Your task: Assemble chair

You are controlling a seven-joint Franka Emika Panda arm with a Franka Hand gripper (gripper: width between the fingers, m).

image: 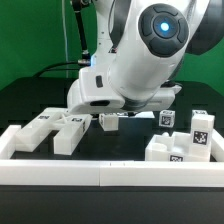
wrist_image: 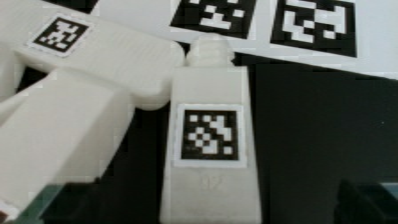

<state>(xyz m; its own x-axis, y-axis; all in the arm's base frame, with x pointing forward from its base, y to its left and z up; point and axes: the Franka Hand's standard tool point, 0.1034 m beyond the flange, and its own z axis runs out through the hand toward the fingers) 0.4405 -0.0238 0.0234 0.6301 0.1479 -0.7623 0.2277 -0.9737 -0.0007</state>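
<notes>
Though poised low over the black table (image: 125,145), clamps nothing with the gripper (wrist_image: 205,202), jaws wide apart. Straddles a long white bar (wrist_image: 210,130) of the chair in the wrist view, with blurred dark fingertips (wrist_image: 39,205) on either side and clear of it. Hard against that bar, a tagged white slab (wrist_image: 107,60); beyond both, two more tags (wrist_image: 311,20) on white, owner unclear. In the exterior view, sits beneath the arm (image: 140,50) just left of centre, beside loose parts (image: 45,130) at middle left; further pieces (image: 175,150) at lower right, behind the border rail (image: 100,172) along the bottom.
</notes>
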